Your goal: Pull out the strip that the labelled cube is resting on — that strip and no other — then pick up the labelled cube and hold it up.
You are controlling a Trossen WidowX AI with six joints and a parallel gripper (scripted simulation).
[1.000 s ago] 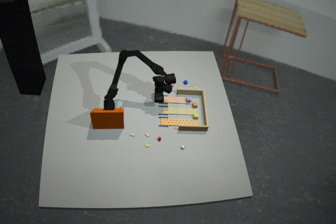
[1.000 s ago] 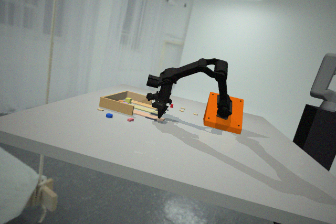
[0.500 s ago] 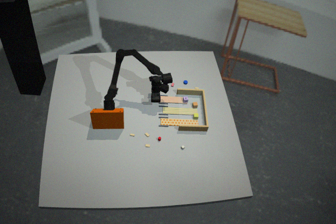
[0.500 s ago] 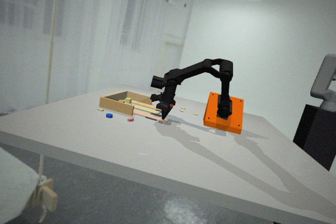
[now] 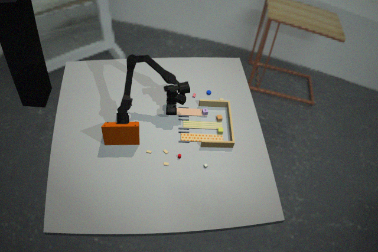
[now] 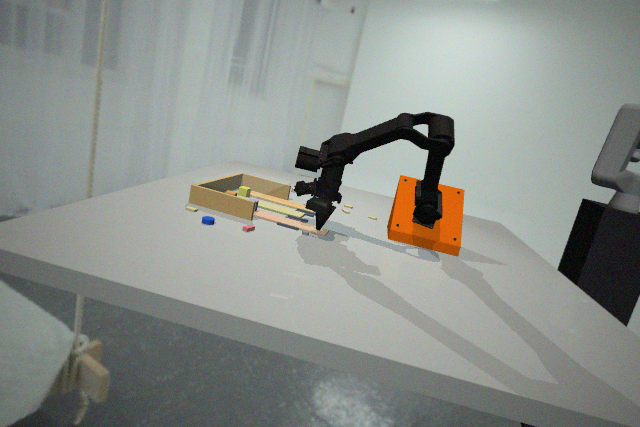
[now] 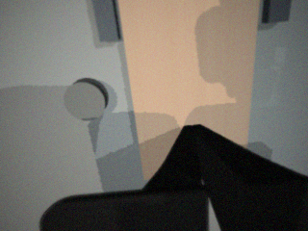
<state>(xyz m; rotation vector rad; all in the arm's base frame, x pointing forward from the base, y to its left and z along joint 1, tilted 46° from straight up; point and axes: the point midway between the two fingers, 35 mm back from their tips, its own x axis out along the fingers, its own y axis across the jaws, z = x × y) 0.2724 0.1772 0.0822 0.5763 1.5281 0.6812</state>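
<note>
The labelled cube (image 5: 205,111) is purple with a dark mark on top. It sits at the tray-side end of the plain salmon strip (image 5: 189,111) (image 6: 289,221) (image 7: 168,58), which sticks out past its grey guide rails toward the robot's base. My gripper (image 5: 171,113) (image 6: 318,227) (image 7: 192,133) is shut with nothing visible between the fingers; its tips are over the strip's near end, seemingly touching its top. A yellow-green cube (image 5: 220,130) (image 6: 244,191) is at the far end of the yellow striped strip (image 5: 198,124). The orange-dotted strip (image 5: 195,137) lies beyond it.
A wooden three-sided frame (image 5: 231,121) (image 6: 222,203) surrounds the strips' far ends. An orange cube (image 5: 219,117) is inside. A grey disc (image 7: 85,101) lies beside the salmon strip. A blue disc (image 5: 208,92) (image 6: 207,220) and pink block (image 5: 194,95) (image 6: 248,228) lie outside the frame.
</note>
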